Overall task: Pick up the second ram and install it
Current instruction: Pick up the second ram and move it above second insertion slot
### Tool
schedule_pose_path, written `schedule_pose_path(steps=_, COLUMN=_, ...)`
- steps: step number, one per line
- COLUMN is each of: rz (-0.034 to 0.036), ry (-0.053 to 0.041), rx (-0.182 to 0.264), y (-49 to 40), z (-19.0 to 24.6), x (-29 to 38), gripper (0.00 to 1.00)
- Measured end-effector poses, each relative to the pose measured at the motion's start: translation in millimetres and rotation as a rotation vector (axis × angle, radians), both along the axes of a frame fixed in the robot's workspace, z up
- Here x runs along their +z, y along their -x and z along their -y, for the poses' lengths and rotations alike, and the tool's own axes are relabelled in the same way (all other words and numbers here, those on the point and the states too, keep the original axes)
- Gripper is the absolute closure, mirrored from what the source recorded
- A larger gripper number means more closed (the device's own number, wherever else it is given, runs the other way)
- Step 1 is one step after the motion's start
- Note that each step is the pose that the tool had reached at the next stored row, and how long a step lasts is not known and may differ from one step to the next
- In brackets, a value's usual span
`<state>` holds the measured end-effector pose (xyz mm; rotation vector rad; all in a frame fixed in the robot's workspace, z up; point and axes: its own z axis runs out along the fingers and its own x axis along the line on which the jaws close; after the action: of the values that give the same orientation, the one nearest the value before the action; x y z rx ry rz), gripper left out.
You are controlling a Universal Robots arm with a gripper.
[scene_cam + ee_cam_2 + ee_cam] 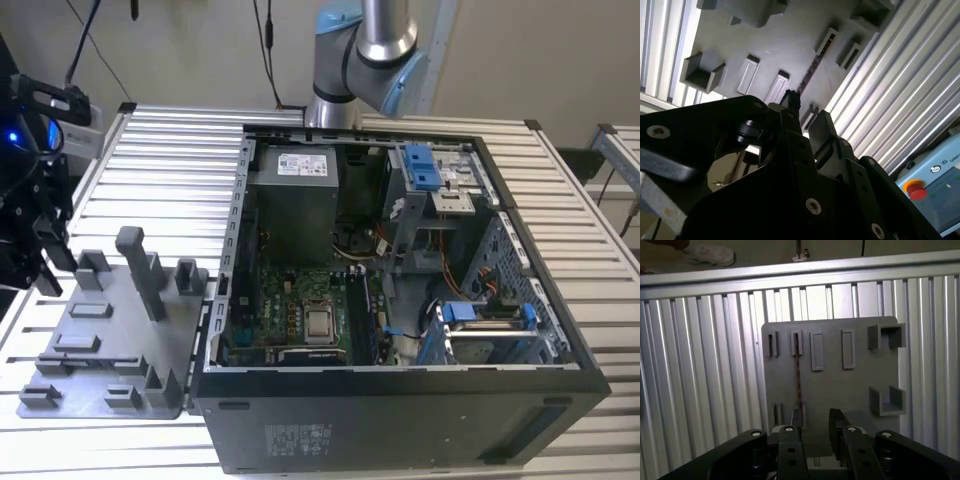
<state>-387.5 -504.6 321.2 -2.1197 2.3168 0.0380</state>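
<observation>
While the ram (798, 375) stands on edge in a slot of the grey tray (840, 385), the claw (816, 419) hangs just over it, spread and gripping nothing, so I judge the pickup not yet made and the install into the case (400, 410) wholly left. In the exterior view the tray lies at 9 o'clock of the open case, both on a ribbed metal tabletop (180, 150); a pale wall with hanging cables (268, 50) stands at 12 o'clock

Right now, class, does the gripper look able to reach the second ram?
Probably yes: the second ram stands on edge in the grey holder, uncovered, with the open gripper hanging above it.
</observation>
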Motion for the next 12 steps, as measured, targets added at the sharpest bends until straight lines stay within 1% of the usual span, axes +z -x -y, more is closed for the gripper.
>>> schedule_pose_path(steps=5, rz=0.0011, ry=0.0, rx=0.034, y=0.3, z=0.0, x=-9.0, gripper=0.64)
schedule_pose_path(steps=12, rz=0.0014, ry=0.0, rx=0.069, y=0.4, z=0.0, x=-17.8, gripper=0.64)
